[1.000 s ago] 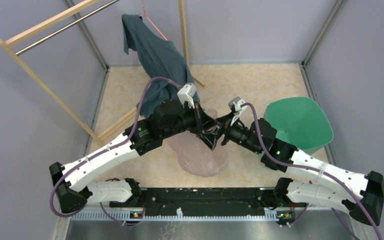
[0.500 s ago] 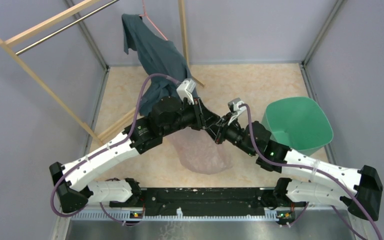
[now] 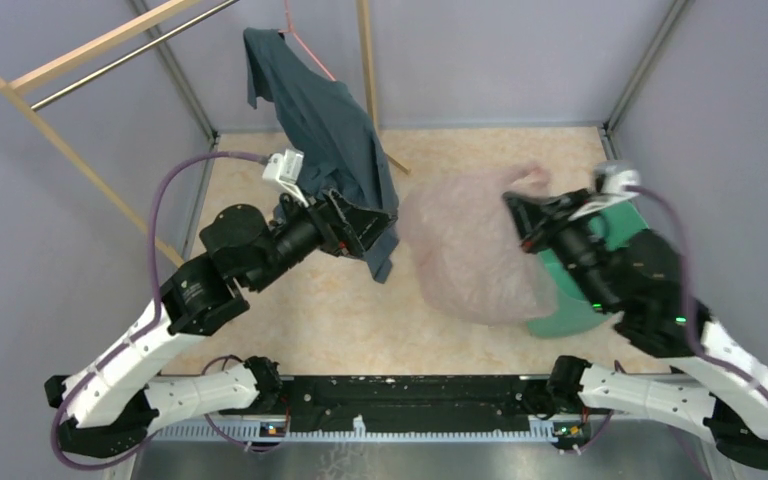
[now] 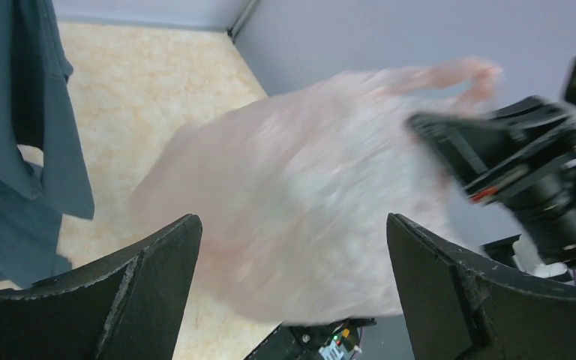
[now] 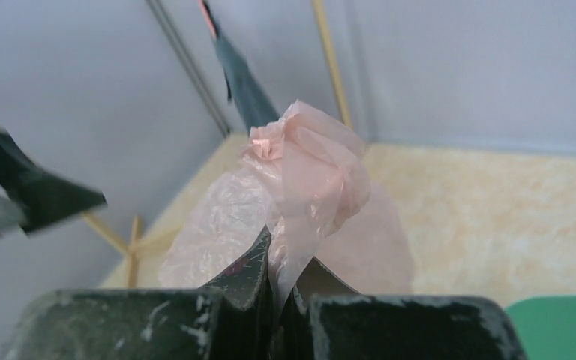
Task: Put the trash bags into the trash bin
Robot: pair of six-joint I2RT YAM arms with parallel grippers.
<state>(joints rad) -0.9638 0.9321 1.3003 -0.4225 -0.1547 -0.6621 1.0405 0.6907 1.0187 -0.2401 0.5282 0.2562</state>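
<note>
Right gripper (image 5: 283, 262) sits bottom centre, jaws pinched together on a fold of the pink trash bag (image 5: 311, 169). The film bunches into a wrinkly knob just above the fingertips and balloons out behind them. A sliver of the green trash bin (image 5: 562, 326) shows in the bottom right corner. Blurry dark shape (image 5: 22, 195) at the left edge, maybe the other arm, hard to tell. Up top there's a dark cloth (image 5: 244, 86) and a wooden pole (image 5: 331, 60). Beige floor (image 5: 495, 217) on the right.
</note>
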